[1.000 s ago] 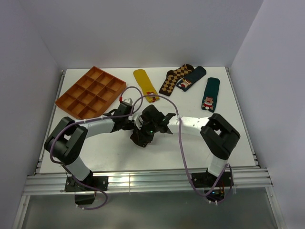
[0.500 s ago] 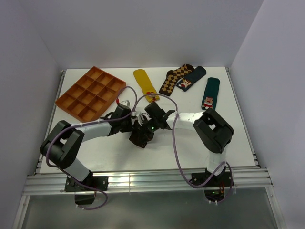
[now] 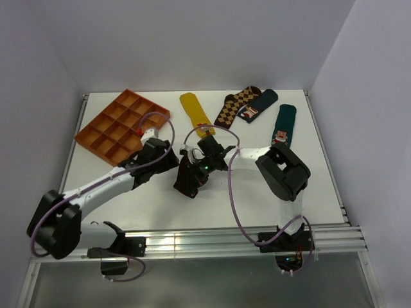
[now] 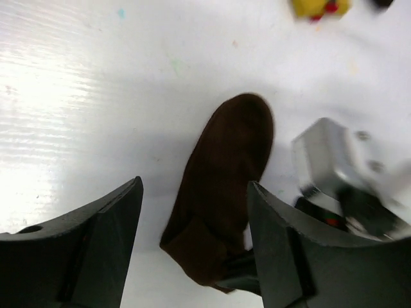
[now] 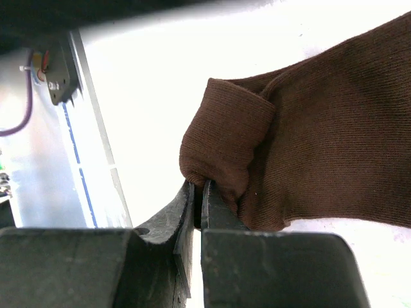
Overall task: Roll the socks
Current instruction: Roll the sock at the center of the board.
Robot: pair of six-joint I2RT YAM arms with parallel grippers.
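Note:
The sock (image 3: 185,184) is plain dark brown and lies crumpled near the table's middle; no stripes show. In the left wrist view the sock (image 4: 221,186) lies lengthwise with its near end folded over. My left gripper (image 3: 171,165) stands open just left of it, and nothing sits between its fingers (image 4: 103,250). My right gripper (image 3: 191,178) is shut on the folded end of the sock (image 5: 225,138), pinching the fabric at its fingertips (image 5: 198,192). The right gripper's body shows as a silver block (image 4: 340,167) beside the sock.
An orange compartment tray (image 3: 119,125) sits at the back left. A mustard yellow sock (image 3: 196,112), a brown-and-tan diamond sock (image 3: 234,106) and two dark teal socks (image 3: 258,104) (image 3: 283,125) lie along the back. Both arms' cables loop over the table's middle.
My left gripper has opened, let go of the sock and drawn back to the left, its arm stretching out. The right gripper has kept its hold and tilted slightly in place.

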